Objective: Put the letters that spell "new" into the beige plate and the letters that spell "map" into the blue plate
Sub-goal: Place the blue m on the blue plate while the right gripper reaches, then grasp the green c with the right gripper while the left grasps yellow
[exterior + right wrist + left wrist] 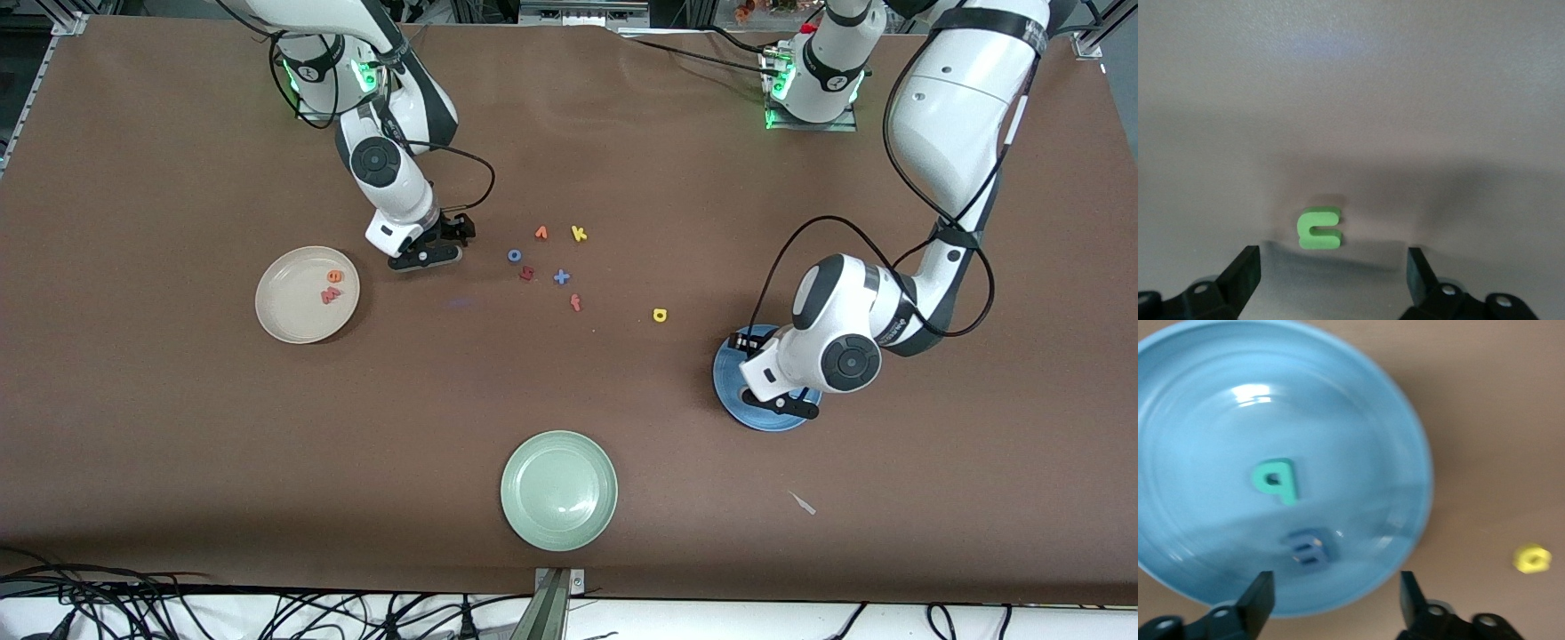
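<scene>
The beige plate [283,311] holds the orange "e" [335,276] and the red "w" [330,295]. Beside it, toward the table's middle, my right gripper [442,243] hangs low and open. In the right wrist view the green "n" [1319,228] lies on the table just ahead of the open right gripper [1333,263]; it is hidden in the front view. My left gripper [769,373] stands open over the blue plate [729,391]. The left wrist view shows the blue plate [1358,420] holding the teal "p" [1275,480] and a blurred blue "m" [1309,548], with nothing in the left gripper [1335,583]. The yellow "a" [660,315] lies on the table.
A pale green plate [558,490] sits near the table's front edge. Loose letters lie mid-table: orange "v" [540,233], yellow "k" [579,234], blue "o" [514,255], a dark red piece [526,273], a blue cross [561,276], red "f" [575,303].
</scene>
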`<state>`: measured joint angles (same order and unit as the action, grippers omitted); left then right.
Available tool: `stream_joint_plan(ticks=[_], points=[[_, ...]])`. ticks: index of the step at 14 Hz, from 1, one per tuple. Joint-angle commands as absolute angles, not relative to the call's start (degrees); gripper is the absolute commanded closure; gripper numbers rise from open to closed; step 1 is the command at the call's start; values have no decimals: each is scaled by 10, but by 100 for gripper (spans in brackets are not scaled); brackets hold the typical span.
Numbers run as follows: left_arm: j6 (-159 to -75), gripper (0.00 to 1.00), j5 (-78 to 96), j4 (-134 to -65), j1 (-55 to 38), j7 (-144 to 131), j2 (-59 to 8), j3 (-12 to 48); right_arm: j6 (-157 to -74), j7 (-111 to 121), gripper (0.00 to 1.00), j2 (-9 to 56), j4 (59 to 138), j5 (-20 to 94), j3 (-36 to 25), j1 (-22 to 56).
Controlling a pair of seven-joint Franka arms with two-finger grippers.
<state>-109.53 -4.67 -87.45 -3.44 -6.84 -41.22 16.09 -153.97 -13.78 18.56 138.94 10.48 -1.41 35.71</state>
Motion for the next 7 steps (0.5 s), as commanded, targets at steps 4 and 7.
stream_joint_plan(ticks=[4, 7], points=[[-1075, 0, -48, -873, -113, -254, -392, 168, -1549, -147, 25, 190, 1383, 100, -14, 360], [-1104, 0, -48, -880, -143, -382, -397, 168, -1549, -147, 33, 192, 1381, 100, -15, 364]])
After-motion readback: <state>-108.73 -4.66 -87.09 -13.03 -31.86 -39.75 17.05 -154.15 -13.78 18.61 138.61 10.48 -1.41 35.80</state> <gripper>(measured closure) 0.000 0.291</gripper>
